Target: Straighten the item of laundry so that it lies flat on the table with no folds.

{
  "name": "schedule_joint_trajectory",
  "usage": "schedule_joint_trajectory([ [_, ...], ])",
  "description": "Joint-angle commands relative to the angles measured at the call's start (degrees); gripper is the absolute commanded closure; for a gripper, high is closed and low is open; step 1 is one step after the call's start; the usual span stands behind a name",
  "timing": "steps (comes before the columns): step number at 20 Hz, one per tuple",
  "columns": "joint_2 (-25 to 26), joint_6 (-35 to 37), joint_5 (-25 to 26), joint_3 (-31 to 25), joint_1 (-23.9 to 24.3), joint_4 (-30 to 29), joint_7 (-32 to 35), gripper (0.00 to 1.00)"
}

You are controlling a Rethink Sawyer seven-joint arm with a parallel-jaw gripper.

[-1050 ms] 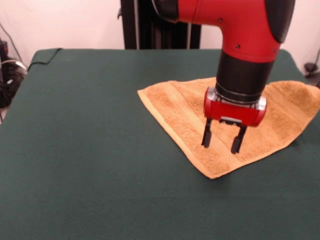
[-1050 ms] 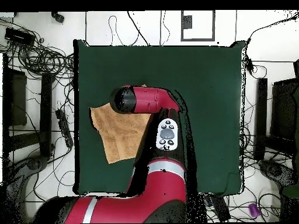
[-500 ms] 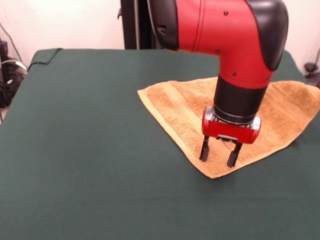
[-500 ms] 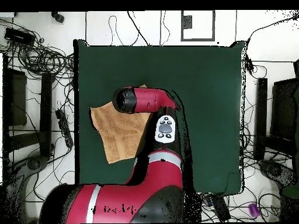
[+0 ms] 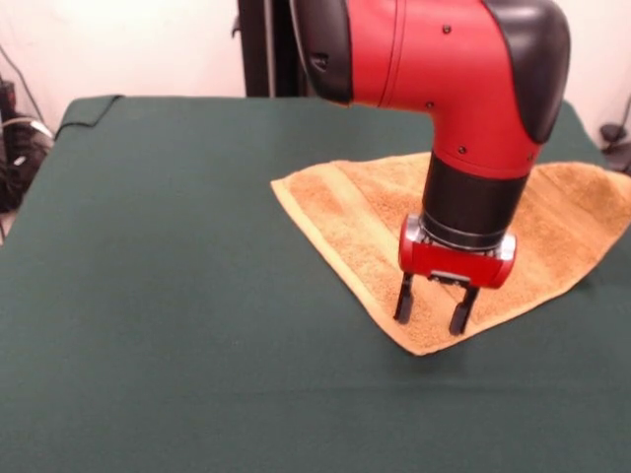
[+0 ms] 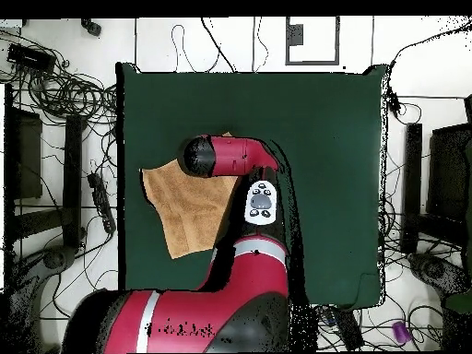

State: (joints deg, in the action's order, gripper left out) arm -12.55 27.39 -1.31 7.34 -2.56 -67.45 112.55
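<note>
The item of laundry [image 5: 345, 212] is an orange-tan terry towel folded into a triangle on the right side of the dark green table [image 5: 158, 296]. Its pointed corner faces the camera in the front view. My gripper [image 5: 432, 312] stands open, fingers straddling that near corner with the tips down at the cloth. In the overhead view the towel [image 6: 180, 207] lies left of the arm, whose wrist hides the gripper and the corner.
The towel's right end reaches the table's right edge [image 5: 616, 212] in the front view. Broad bare green cloth [image 6: 323, 166] stretches across the other side of the table. Cables [image 6: 64, 92] and stands lie on the floor around it.
The gripper has come down and moved slightly toward the towel's pointed corner, from hovering above the cloth to its tips at the cloth. Its fingers stay open. The towel has not moved.
</note>
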Motion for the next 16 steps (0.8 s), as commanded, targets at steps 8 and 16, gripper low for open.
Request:
schedule_joint_trajectory([
  [8, 6.6, -8.0, -1.3, -1.1, -2.5, 1.4, 12.6, 1.0],
  [16, 6.9, -8.1, -2.0, 0.4, -3.4, 1.5, 13.1, 1.0],
])
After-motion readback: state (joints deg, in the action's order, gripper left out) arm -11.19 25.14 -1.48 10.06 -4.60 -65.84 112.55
